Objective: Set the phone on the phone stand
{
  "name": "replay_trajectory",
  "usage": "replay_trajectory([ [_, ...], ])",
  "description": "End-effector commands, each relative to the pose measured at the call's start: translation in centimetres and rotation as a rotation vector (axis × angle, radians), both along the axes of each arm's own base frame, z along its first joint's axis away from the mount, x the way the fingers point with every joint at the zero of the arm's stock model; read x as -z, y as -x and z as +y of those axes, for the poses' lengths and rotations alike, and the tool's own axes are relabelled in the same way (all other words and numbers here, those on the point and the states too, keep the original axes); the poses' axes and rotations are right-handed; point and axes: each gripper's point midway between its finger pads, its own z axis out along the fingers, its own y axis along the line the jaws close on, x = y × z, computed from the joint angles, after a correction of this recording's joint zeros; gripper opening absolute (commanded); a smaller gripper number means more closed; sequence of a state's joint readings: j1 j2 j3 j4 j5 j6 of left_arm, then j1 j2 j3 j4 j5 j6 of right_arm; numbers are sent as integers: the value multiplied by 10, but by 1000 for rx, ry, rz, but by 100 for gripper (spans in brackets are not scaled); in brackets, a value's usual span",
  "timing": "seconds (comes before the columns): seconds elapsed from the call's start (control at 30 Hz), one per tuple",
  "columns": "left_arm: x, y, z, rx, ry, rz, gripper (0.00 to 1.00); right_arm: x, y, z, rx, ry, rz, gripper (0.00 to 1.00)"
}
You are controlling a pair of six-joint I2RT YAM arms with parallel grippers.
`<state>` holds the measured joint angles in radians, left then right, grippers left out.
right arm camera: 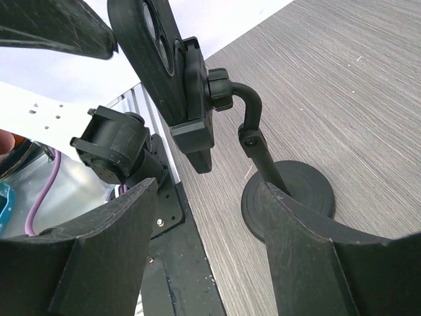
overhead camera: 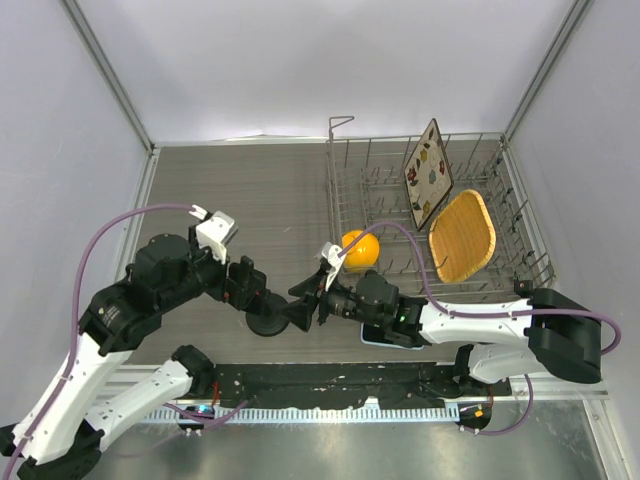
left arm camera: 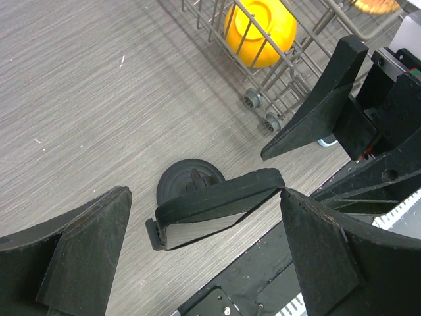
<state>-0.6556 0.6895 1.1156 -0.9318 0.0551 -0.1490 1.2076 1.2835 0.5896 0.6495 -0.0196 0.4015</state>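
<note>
Still the black rectangular phone (left arm camera: 217,204) lies flat by the right arm, away from the empty cradle of the black round-based metal phone stand (right arm camera: 289,197) on the grey wood-grain worktop (overhead camera: 240,190). Left jaws stand fully wide on both sides of the stand, holding nothing. Right jaws are also apart and empty, beside the stand.

A grey wood-grain tabletop (overhead camera: 250,190) fills the middle of the view from above, its fine lines running left to right. Plain white walls close it in on three sides: a back wall (overhead camera: 330,60), a left wall (overhead camera: 50,150) and a right wall (overhead camera: 600,150). Slim silver metal posts (overhead camera: 110,75) mark the back corners. Even, soft light falls from above, brightest in a pale patch (overhead camera: 250,135) at the back wall's foot. At the right rear stands a silver wire dish rack (overhead camera: 390,142) holding an orange bowl (overhead camera: 360,248), a woven tan plate (overhead camera: 462,235) and a patterned board (overhead camera: 428,172) standing on edge.
</note>
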Motion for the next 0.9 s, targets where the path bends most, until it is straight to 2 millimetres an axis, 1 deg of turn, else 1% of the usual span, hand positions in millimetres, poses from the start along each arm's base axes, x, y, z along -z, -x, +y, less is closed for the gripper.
replay_trajectory([
  [0.0,-9,-6,-8,11,4,-34,100,-22,-4,0,18,-77,-31,68],
  [0.17,-10,1,-21,79,34,-39,100,-23,-3,-3,18,-85,-35,68],
  [0.3,5,-2,-28,79,-24,14,100,-23,-4,-2,18,-83,-36,68],
  [0.33,5,-6,-23,44,-47,-4,100,-25,-4,-2,20,-86,-37,68],
  [0.4,3,-8,-19,8,-53,-22,100,-23,-4,-2,18,-81,-34,68],
  [0.43,0,-13,-14,-40,-63,-42,100,-23,-4,-2,18,-81,-34,68],
  [0.5,0,-16,-8,-102,-63,-29,100,-23,-3,-2,18,-82,-31,68],
  [0.57,1,-22,2,-181,-94,-22,100,-22,-4,-1,18,-79,-28,68],
  [0.73,7,-22,10,-273,-89,31,99,-23,-4,0,18,-84,-28,68],
  [0.87,15,-20,7,-283,-106,59,95,-22,-4,-1,18,-85,-27,67],
])
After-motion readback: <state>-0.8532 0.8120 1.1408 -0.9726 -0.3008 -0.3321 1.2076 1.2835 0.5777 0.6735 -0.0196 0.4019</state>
